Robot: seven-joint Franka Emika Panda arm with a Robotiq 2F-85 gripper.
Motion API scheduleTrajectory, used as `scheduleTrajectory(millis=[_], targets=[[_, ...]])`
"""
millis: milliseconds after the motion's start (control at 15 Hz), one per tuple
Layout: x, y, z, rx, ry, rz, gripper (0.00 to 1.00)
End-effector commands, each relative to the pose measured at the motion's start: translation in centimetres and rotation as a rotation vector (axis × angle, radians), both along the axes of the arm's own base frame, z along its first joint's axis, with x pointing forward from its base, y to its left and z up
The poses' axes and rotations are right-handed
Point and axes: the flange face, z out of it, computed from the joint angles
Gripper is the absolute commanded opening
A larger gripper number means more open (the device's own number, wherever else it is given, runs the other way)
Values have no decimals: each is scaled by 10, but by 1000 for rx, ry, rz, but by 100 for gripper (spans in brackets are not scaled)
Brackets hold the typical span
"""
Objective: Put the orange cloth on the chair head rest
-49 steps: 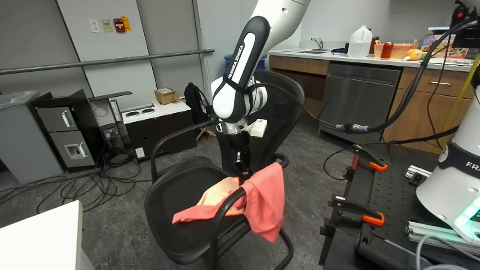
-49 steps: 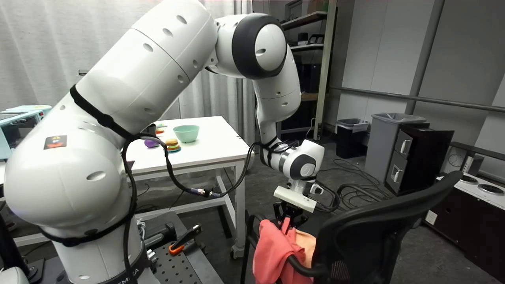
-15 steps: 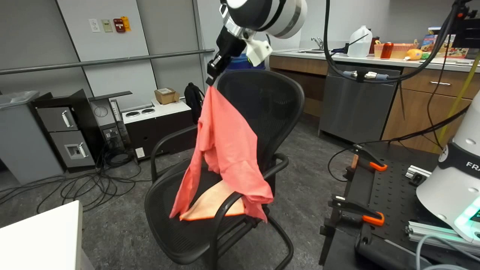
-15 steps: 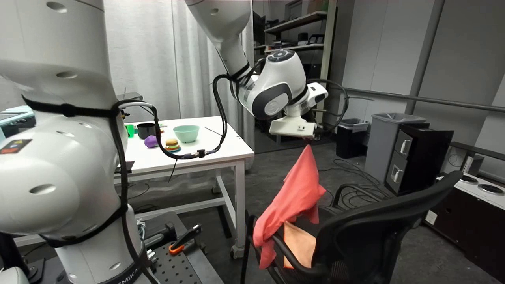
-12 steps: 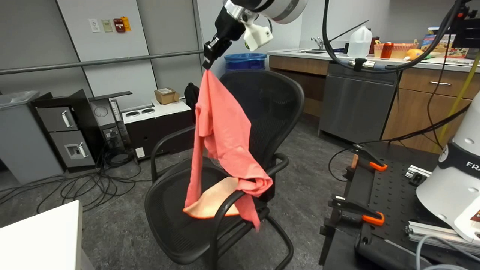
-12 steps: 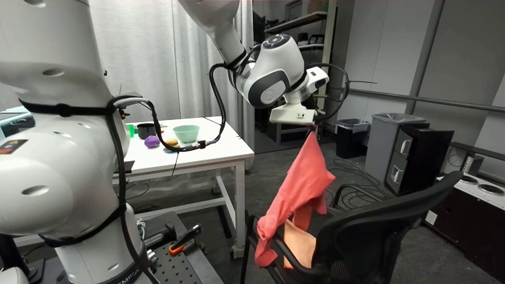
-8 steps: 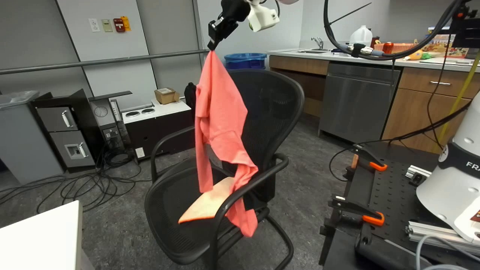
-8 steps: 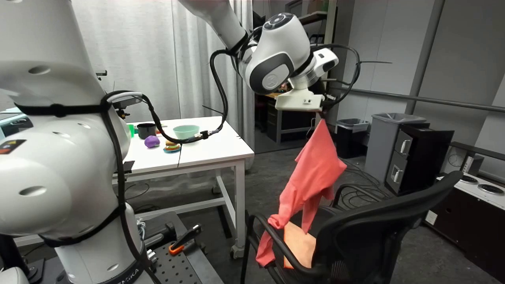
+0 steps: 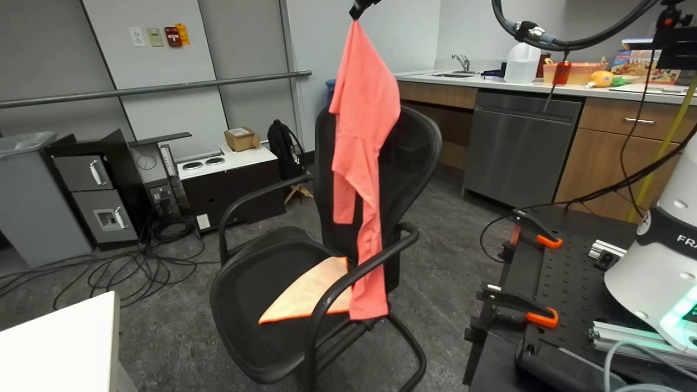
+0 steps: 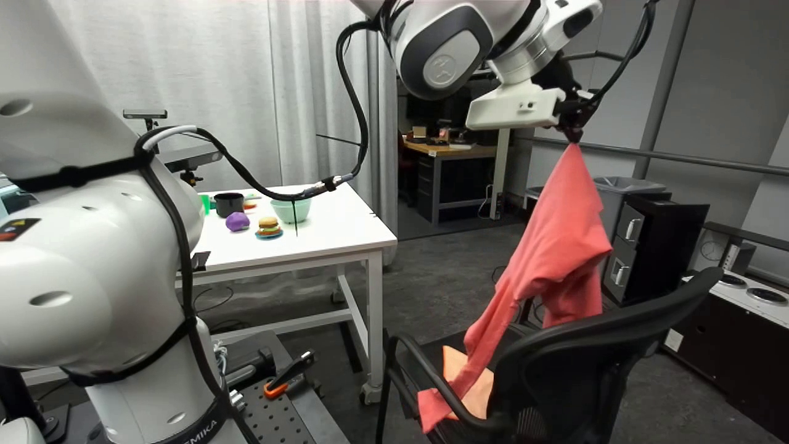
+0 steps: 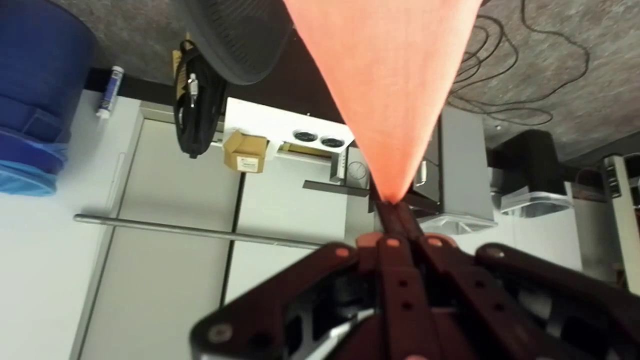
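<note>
Holding the long coral-orange cloth (image 9: 364, 122) by one gathered corner, with the gripper (image 11: 393, 205) closed on it and no gap showing in the wrist view. Dangling downward, with long axis near upright, then trailing off in a loose tail across one armrest (image 9: 326, 301); over it or under it, hard to tell. Hanging on the same side of the chair head rest (image 10: 622, 316) as the seat (image 9: 261, 267), not yet draped over. Gripped well above the chair head rest in both exterior views; how far forward of it, hard to judge. Partway through the task, most likely: raised, not laid. Calls next for a carry rearward past the edge, then a lowering at about mid-length. Could snag the tail on the armrest, or slide off forward if carried too short. Best to leave the smaller peach-orange cloth (image 9: 310, 288) alone.
</note>
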Motion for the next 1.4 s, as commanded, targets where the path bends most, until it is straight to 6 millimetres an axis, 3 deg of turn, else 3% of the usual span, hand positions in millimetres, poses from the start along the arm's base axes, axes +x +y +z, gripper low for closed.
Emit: scheduleTrajectory(millis=[0,333,867,1333], targets=[[-42,-39,37,2,-74,-86,0],[-64,-96,58,8,-147,-209,0],[-53,-152,32,42,-114,-315,0],[-65,-204,9,15,-147,-482,0]])
